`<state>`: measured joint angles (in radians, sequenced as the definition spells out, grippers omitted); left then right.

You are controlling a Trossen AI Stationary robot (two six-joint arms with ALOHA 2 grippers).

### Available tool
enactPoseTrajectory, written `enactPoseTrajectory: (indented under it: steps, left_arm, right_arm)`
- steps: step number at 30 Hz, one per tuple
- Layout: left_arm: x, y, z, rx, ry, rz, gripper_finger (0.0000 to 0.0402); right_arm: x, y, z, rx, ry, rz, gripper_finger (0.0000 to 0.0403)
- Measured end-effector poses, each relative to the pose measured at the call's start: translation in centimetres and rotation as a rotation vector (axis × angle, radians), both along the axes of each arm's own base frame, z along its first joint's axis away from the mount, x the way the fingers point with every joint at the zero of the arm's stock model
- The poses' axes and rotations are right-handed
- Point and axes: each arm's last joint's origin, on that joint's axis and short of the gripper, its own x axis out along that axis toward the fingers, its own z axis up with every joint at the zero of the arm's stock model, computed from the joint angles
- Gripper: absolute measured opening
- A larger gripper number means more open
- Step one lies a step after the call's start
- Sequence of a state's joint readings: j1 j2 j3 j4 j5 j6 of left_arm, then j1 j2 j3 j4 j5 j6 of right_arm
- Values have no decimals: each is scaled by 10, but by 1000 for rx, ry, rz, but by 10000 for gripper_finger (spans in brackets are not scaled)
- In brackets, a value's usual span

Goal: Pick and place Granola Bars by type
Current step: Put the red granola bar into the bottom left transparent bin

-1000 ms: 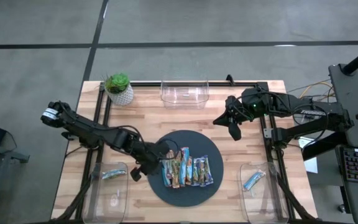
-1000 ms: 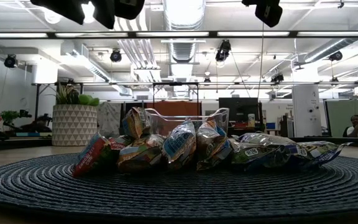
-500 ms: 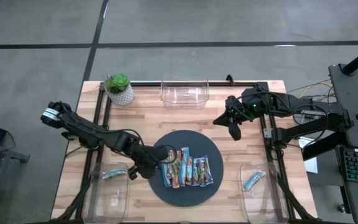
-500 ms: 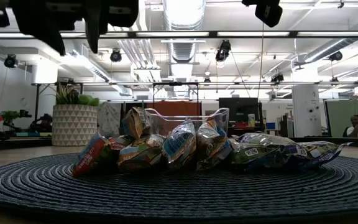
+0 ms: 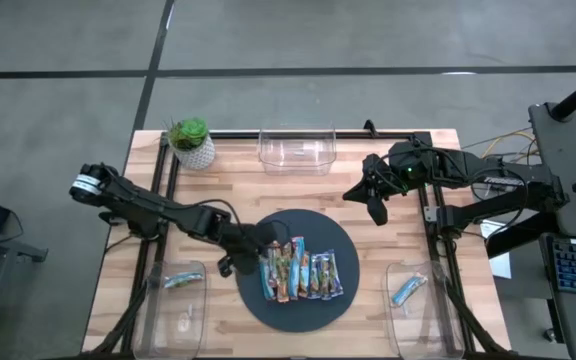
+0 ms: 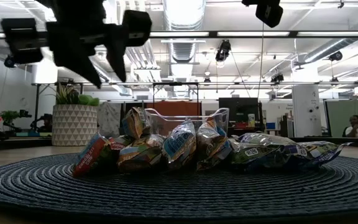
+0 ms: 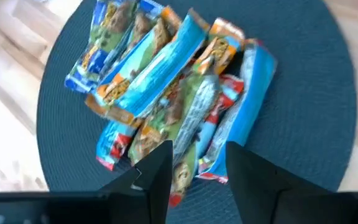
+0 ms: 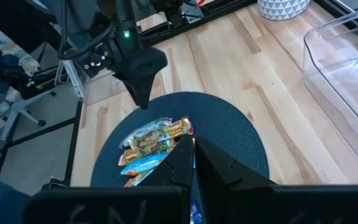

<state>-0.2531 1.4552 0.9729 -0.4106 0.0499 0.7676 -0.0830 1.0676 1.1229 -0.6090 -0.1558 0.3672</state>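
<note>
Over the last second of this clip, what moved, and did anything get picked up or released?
The left gripper shifted a little at the mat's edge and dropped toward the pile of granola bars, open and empty. Nothing was picked up or released. The right gripper, shut, the pile, and the bars in both side bins stayed put.

You get bright, even light from the ceiling lamps (image 6: 182, 12), which glare in the low view. The left tool (image 6: 101, 59) shows there as a dark, blurred silhouette. The left wrist view is soft.

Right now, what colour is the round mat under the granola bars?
Dark blue-grey, woven in rings: the round mat shows best in the low view.
</note>
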Motion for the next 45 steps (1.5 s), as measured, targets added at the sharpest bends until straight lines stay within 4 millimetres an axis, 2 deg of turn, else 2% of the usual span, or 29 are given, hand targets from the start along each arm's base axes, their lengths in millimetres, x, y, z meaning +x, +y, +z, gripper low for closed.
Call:
enactPoseTrajectory:
  steps: [3,7,13,23,28,45]
  left_arm:
    - [13,2,9,-7,-16,8,131]
    - [23,1,10,-20,114,-10,131]
    - [28,-1,1,31,271,-48,131]
    - [36,-7,-21,111,301,-184,131]
    - [40,-7,-31,118,329,-188,131]
    - [43,-9,-32,121,304,-200,131]
  right_arm:
    - [0,0,0,0,0,0,8]
    - [0,0,0,0,0,0,8]
    - [0,0,0,-2,0,1,8]
    - [0,0,0,-7,1,5,8]
    - [0,0,0,-7,4,4,8]
    - [0,0,-1,-22,5,14,8]
